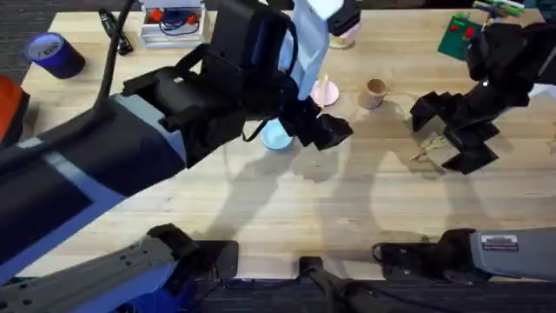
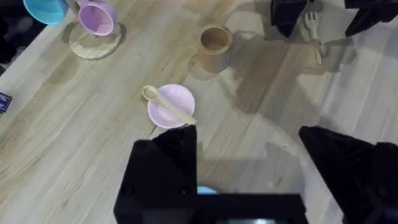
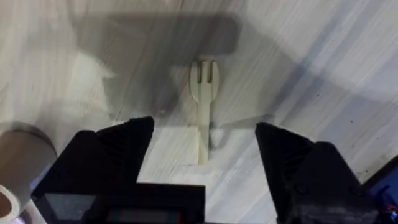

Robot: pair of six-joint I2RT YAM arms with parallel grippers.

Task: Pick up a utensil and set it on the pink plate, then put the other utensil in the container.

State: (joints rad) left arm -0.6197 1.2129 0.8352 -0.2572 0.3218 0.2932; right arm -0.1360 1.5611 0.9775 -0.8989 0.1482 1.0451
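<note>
The wooden spoon (image 2: 168, 105) already lies across the pink plate (image 2: 171, 107), near the worktop's far edge, so the first half looks done. The left gripper (image 2: 249, 168) hangs empty, jaws apart. The right gripper (image 3: 205, 155), spread wide, straddles the wooden fork (image 3: 204, 106) lying flat toward the right edge, ungrasped; the wooden cup (image 2: 214, 47) stands empty.

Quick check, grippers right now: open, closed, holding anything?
Left gripper: open, empty, above the pink plate where the spoon lies.
Right gripper: open, empty, straddling the fork on the table.
</note>
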